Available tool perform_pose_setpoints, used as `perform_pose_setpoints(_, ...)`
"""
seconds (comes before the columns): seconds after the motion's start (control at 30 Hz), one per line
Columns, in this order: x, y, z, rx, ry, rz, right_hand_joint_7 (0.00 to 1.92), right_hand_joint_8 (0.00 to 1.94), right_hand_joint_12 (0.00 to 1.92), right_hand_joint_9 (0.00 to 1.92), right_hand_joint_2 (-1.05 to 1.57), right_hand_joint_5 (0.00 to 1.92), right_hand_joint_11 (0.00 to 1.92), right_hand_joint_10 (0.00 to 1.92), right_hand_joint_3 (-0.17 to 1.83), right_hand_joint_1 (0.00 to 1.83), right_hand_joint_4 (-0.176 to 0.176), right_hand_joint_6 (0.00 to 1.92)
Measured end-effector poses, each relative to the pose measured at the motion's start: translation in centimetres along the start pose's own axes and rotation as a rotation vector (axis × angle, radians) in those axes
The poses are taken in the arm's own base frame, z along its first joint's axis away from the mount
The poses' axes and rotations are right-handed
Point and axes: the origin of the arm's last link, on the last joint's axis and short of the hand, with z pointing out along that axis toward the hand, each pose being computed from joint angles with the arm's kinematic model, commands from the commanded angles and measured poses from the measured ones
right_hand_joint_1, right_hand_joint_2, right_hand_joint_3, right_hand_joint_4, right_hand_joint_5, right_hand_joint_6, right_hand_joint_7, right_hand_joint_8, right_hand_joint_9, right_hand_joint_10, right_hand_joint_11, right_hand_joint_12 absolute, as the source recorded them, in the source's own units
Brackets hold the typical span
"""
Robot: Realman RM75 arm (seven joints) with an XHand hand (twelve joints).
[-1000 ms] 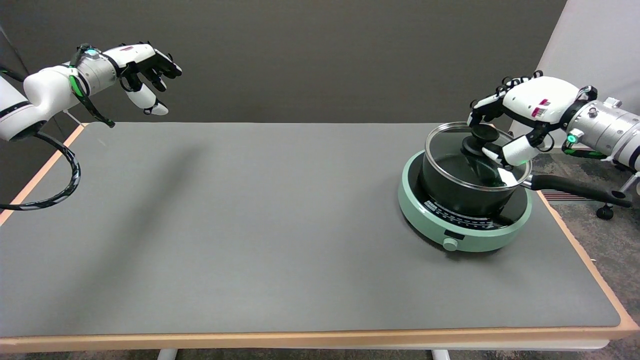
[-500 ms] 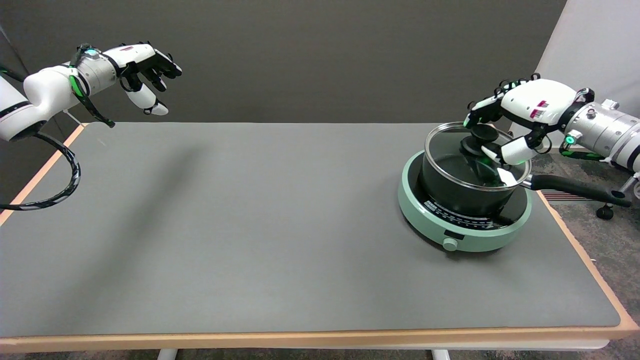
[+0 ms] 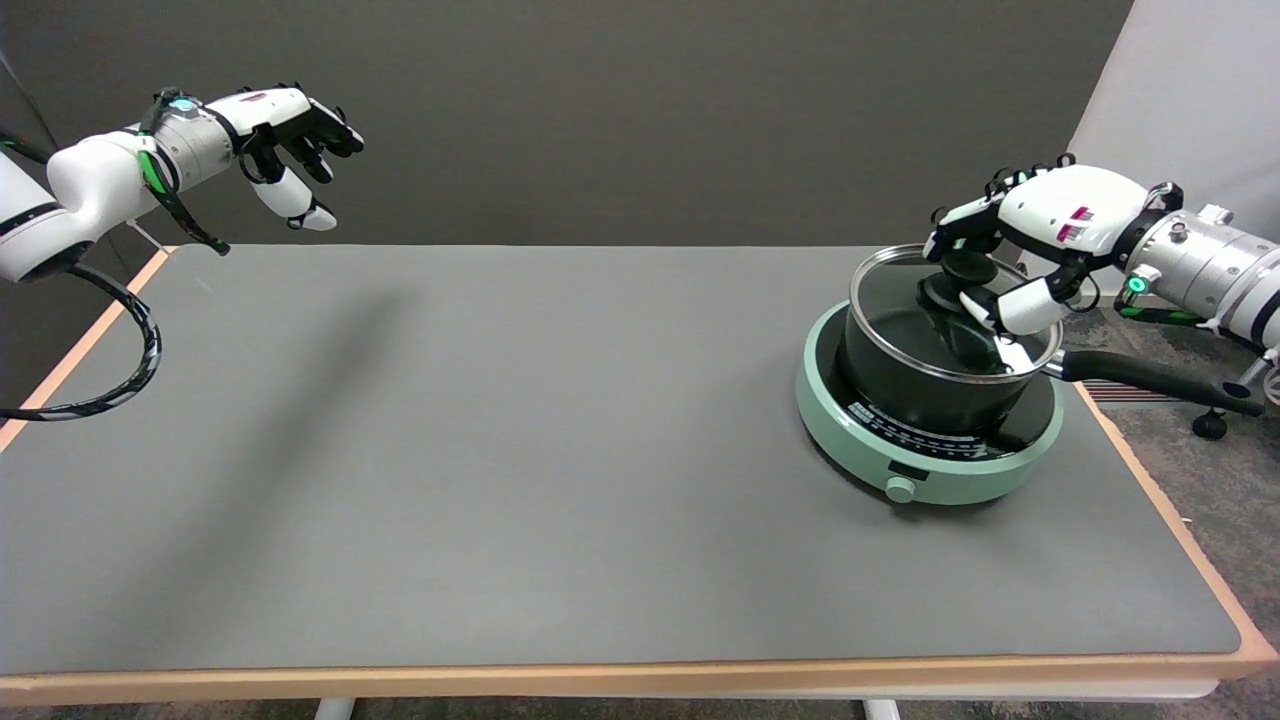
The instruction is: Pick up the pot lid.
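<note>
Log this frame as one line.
phase: grasp | right hand: fingers around lid knob | glass lid: seated on pot | pot: on green hotplate | lifted: no

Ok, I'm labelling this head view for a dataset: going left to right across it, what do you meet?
Idle left hand in the air → bare grey table mat → green cooker carrying the black pot with its glass lid → right hand over the lid knob → pot handle.
</note>
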Motion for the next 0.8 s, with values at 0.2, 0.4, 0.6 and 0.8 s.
perform_pose_setpoints(0.2, -0.08, -0.04, -0.02, 0.001, -0.001, 0.004, 0.90, 0.58, 0.76, 0.81, 1.08, 0.78, 0.45, 0.69, 0.27, 0.93, 0.176, 1.32)
perform_pose_setpoints(0.4, -0.10, -0.14, -0.02, 0.004, -0.001, 0.006, 0.97, 0.97, 0.86, 0.83, 1.08, 0.75, 0.49, 0.79, 0.22, 1.20, -0.044, 1.44)
perform_pose_setpoints(0.6, -0.06, -0.24, -0.03, 0.008, 0.003, 0.019, 0.99, 1.05, 0.99, 0.89, 1.03, 0.76, 0.57, 0.86, 0.29, 1.20, -0.023, 1.35)
perform_pose_setpoints(0.8, -0.01, -0.33, -0.04, 0.012, 0.007, 0.030, 0.98, 1.16, 1.01, 0.90, 1.01, 0.77, 0.60, 0.93, 0.35, 1.20, -0.037, 1.29)
